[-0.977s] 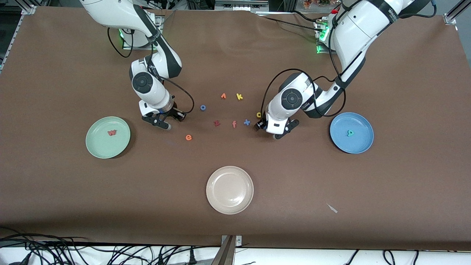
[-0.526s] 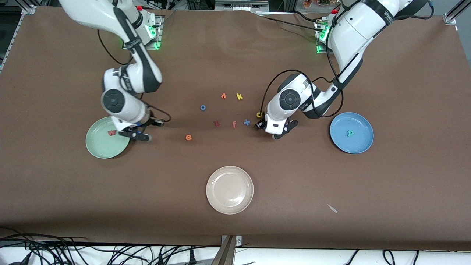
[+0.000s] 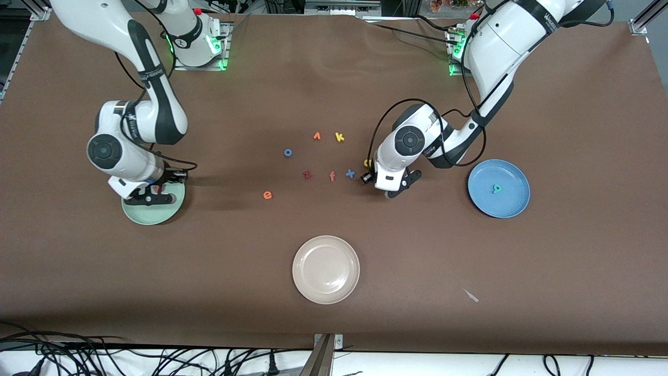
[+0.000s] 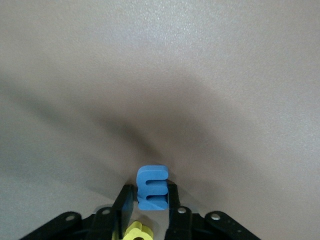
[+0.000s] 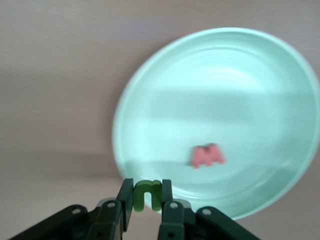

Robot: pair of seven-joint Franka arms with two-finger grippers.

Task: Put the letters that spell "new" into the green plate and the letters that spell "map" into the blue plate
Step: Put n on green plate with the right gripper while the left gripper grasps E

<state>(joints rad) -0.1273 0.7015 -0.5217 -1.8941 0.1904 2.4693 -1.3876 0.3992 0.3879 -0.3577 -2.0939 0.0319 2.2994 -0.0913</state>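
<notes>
My left gripper [image 3: 385,187] is down at the table's middle, shut on the blue m [image 4: 152,187], which still rests on the table. The yellow a [image 4: 137,232] lies right beside it under the hand, peeking out as the yellow a [image 3: 367,163]. The teal p [image 3: 497,188] lies in the blue plate [image 3: 509,203]. My right gripper [image 3: 148,197] hangs over the green plate [image 3: 159,213], shut on the olive-green n [image 5: 146,194] above the rim of the green plate [image 5: 165,90]. In that plate lies the pink w [image 5: 207,155]. The orange e [image 3: 267,195] lies on the table.
Between the arms lie a blue o [image 3: 287,153], an orange v-like letter [image 3: 317,136], a yellow k [image 3: 339,137], a red z [image 3: 307,175], a salmon f [image 3: 332,176] and a blue x [image 3: 349,173]. A cream plate [image 3: 326,245] sits nearer the camera.
The right arm has swung from the table's middle to over the green plate, carrying the n. The left gripper has stayed in place and its fingers have come together on the m.
</notes>
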